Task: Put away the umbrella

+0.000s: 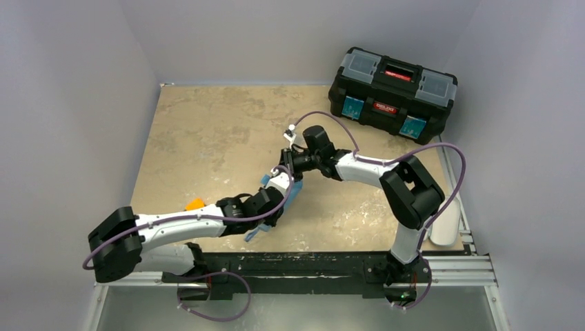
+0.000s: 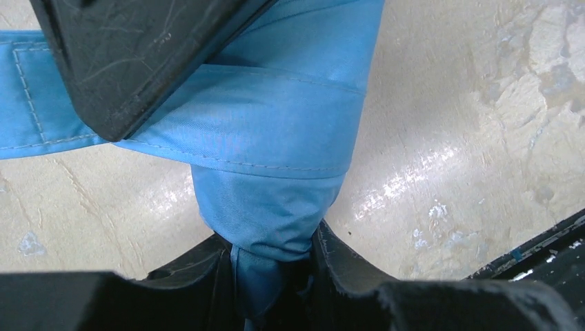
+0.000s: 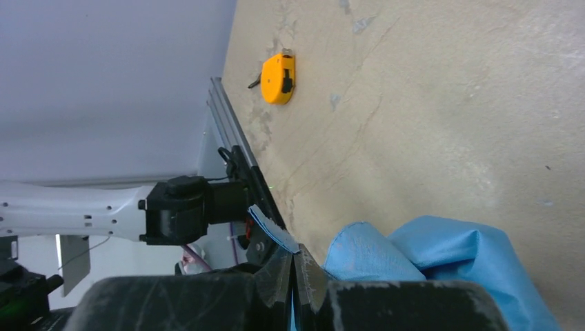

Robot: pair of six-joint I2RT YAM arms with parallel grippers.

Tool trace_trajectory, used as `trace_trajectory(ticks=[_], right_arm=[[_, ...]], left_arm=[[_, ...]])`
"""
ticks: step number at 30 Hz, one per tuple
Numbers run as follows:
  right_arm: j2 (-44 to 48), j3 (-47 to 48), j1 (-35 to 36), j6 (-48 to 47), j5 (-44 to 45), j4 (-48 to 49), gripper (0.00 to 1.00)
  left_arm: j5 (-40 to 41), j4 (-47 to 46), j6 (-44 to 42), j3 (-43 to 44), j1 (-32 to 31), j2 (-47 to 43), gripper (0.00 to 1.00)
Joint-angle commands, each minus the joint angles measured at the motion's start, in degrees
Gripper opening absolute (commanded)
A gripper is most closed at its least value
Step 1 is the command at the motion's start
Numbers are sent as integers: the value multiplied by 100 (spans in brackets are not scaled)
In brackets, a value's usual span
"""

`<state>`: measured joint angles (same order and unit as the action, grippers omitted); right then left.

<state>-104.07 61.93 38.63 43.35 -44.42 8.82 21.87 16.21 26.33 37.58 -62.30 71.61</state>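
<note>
Both arms met mid-table, and the umbrella (image 1: 291, 195) sat right between them, folded up, on the near half of the table (image 1: 207, 131). The left gripper (image 1: 272, 207) had it: fingers (image 2: 345, 272) narrowed onto the bunched light blue cloth, with a strap (image 2: 41, 131) wound around the bundle just above the grip. The right gripper (image 1: 285, 169) was pinched fully together, a thin blue edge of the umbrella caught between its fingertips (image 3: 310, 276) and more blue cloth lying just beside them. An orange tape measure (image 3: 279, 77) lay on the table beside the left arm. A black toolbox (image 1: 393, 86) stood at the far right corner, lid down, well apart.
</note>
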Motion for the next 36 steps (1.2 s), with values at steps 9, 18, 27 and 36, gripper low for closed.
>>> trace_trajectory(ticks=[9,18,27,36], right_arm=[[361,590,46,367,-204,416,0],[213,1327,74,357,-215,-55,0],[-247,2021,105,341,216,-623,0],[-971,2475,127,294,817,-1210,0]], left_arm=[[-368,-502,-935,223,-43,-156,0],[876,-106,-1788,865,-534,437,0],[3278,171,-2178,1555,-1623,1746,0],[4170,939,-1702,2158,-2054,2923,0]])
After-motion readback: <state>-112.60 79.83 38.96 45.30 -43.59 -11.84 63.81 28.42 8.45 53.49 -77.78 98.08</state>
